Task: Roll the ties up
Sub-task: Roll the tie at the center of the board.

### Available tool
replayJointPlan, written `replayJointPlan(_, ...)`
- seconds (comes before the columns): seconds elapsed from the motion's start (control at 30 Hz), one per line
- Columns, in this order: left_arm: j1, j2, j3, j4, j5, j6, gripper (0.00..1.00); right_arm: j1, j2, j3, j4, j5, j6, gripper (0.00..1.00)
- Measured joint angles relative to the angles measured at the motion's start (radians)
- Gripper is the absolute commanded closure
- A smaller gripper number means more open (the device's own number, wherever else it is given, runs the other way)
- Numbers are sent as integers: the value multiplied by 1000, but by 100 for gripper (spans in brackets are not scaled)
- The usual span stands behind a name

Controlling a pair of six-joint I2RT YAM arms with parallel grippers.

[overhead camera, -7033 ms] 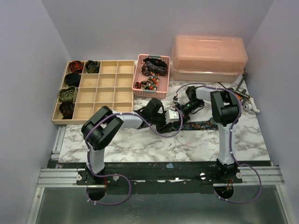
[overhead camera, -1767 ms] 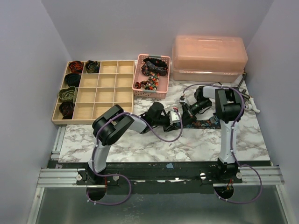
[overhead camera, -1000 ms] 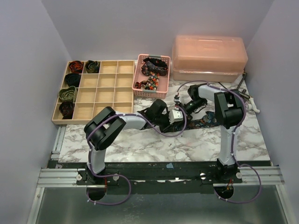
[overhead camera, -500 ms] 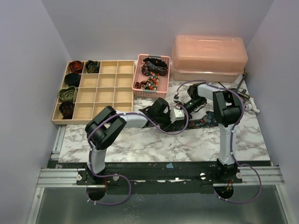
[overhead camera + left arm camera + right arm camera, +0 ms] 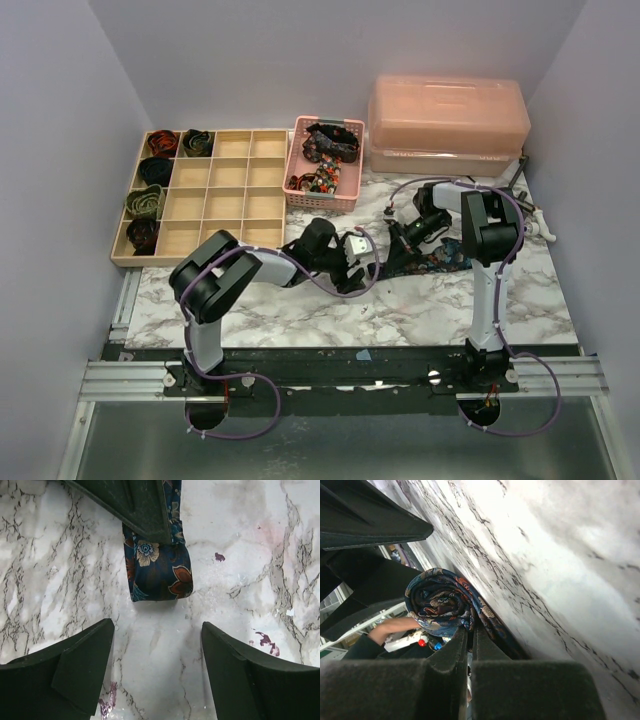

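Observation:
A navy floral tie (image 5: 438, 262) lies flat on the marble table (image 5: 300, 310), its left end coiled into a small roll (image 5: 440, 605). My right gripper (image 5: 470, 632) is shut on the fabric right beside that roll; in the top view it (image 5: 400, 244) sits low over the tie's left end. My left gripper (image 5: 156, 630) stands open a short way back from the rolled end (image 5: 160, 575), nothing between its fingers; from above it (image 5: 360, 262) is just left of the roll. Several rolled ties (image 5: 155, 170) fill the left cells of a wooden tray (image 5: 230, 205).
A pink mesh basket (image 5: 300, 185) with loose ties (image 5: 330, 142) stands behind the arms. A pink lidded box (image 5: 447, 125) sits at the back right. Small tools (image 5: 530, 222) lie at the table's right edge. Purple stains (image 5: 265, 640) mark the marble.
My left gripper has opened, let go of the roll and pulled back to the left. My right gripper has shut on the tie at the roll.

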Motion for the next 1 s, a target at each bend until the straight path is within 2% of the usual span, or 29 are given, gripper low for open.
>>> replayJointPlan(0.17, -2, 47, 1, 117, 17, -19, 20, -4, 8, 0, -4, -12, -17, 99)
replayJointPlan(0.27, -14, 108, 53, 164, 18, -35, 29, -6, 10, -1, -5, -19, -22, 99)
replayJointPlan(0.33, -29, 150, 98, 184, 14, -42, 40, -7, 10, -2, -3, -24, -23, 98)
replayJointPlan(0.43, -51, 185, 142, 183, 12, -44, 69, -7, 10, -2, 2, -31, -19, 75)
replayJointPlan(0.5, -62, 188, 154, 161, 5, -41, 80, -8, 8, -2, 5, -43, -12, 63)
replayJointPlan(0.53, -65, 186, 157, 151, -2, -39, 83, -8, 5, -2, 0, -50, -2, 60)
replayJointPlan(0.6, -65, 176, 159, 125, -13, -33, 84, -9, -3, -3, -8, -61, 14, 55)
replayJointPlan(0.8, -65, 74, 104, -20, -32, 7, 85, -13, -71, -3, -12, -37, 6, 52)
replayJointPlan(1.0, -66, 51, 125, -129, -40, 10, 80, -11, -92, 1, -32, -35, -6, 45)
